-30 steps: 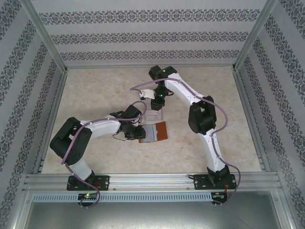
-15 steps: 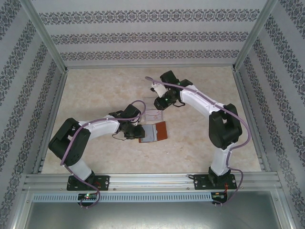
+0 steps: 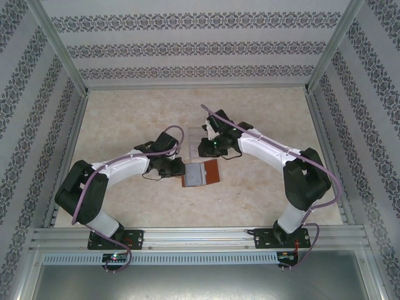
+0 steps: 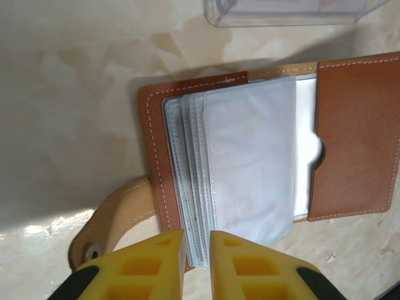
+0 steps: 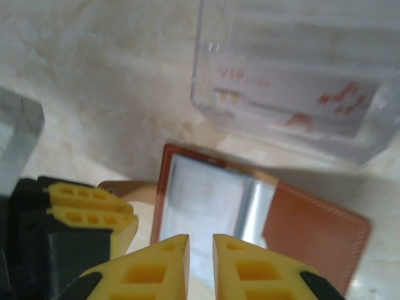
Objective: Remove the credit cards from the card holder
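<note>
The card holder (image 3: pixel 201 173) is lying open on the tabletop (image 3: pixel 125 125) between the two arms. I am looking at a pale marbled surface boxed in by walls (image 3: pixel 187 47) papered in grey patterned bands, with an aluminium rail (image 3: pixel 187 236) running along the near edge. Just beyond the card holder a clear stand (image 5: pixel 281 37) is standing, and a whitish card (image 5: pixel 294 103) with pink-red marks is sitting inside it. The card holder is showing reddish-brown leather with pale stitching, a fan of grey-blue sleeves (image 4: pixel 250 162), a notched pocket (image 4: pixel 359 137) and a strap tab (image 4: pixel 115 209). The left end effector (image 4: pixel 197 250) is sitting at its strap-side edge, fingers close together; I cannot tell whether they are pinching the sleeves. The right end effector (image 5: pixel 200 250) is hovering above it, fingers a narrow slit apart, gripping nothing.
</note>
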